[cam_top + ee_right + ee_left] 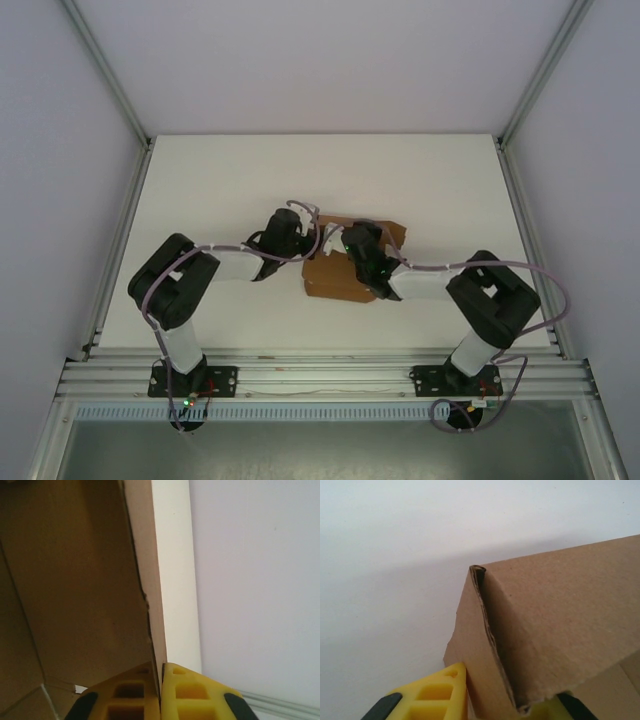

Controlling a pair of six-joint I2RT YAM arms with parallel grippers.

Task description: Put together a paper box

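The paper box (335, 280) is a brown cardboard piece, partly folded, at the middle of the white table (230, 180). My left gripper (316, 240) meets it from the left. In the left wrist view a doubled wall of the box (560, 620) stands between the yellow fingers (437, 695), and the left gripper (502, 690) is closing on it. My right gripper (358, 250) comes in from the right over the box. In the right wrist view the right gripper (161, 667) is shut on the thin edge of a box wall (75, 580).
Aluminium frame posts (110, 70) and pale walls enclose the table on three sides. A slotted rail (320, 375) with both arm bases runs along the near edge. Bare table surface lies behind and to both sides of the box.
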